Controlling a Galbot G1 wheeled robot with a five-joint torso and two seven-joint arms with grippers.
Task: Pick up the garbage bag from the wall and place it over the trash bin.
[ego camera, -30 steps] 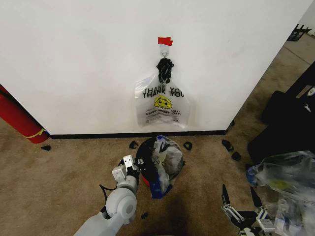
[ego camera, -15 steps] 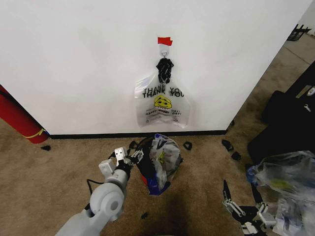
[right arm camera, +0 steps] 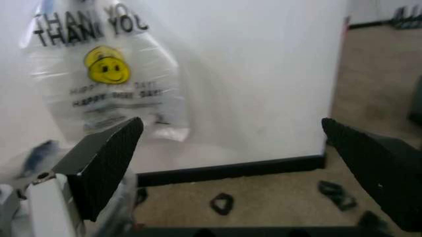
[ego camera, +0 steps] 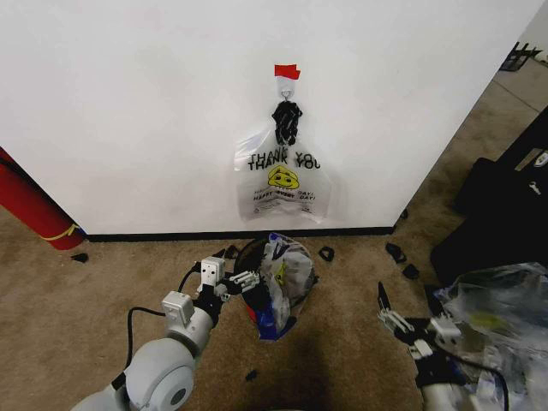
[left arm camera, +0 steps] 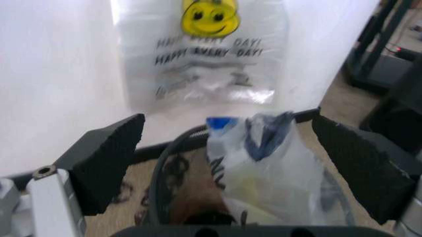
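hovering at trash bin [ego camera: 248, 257] rim, left gripper [ego camera: 233, 280] jaws spread wide, empty; garbage bag [ego camera: 281, 278] draped over bin. right gripper [ego camera: 409, 325] low, jaws wide, empty.

Trash bin [ego camera: 248, 257] mostly hidden under garbage bag [ego camera: 278, 282], its red base perhaps hidden, wall [ego camera: 128, 103] cropped.

Indoor test room, apparently a robotics lab: brown carpet [ego camera: 94, 317], white wall [ego camera: 128, 111] with black baseboard [ego camera: 171, 235], dark equipment racks [ego camera: 505, 205] at far right.
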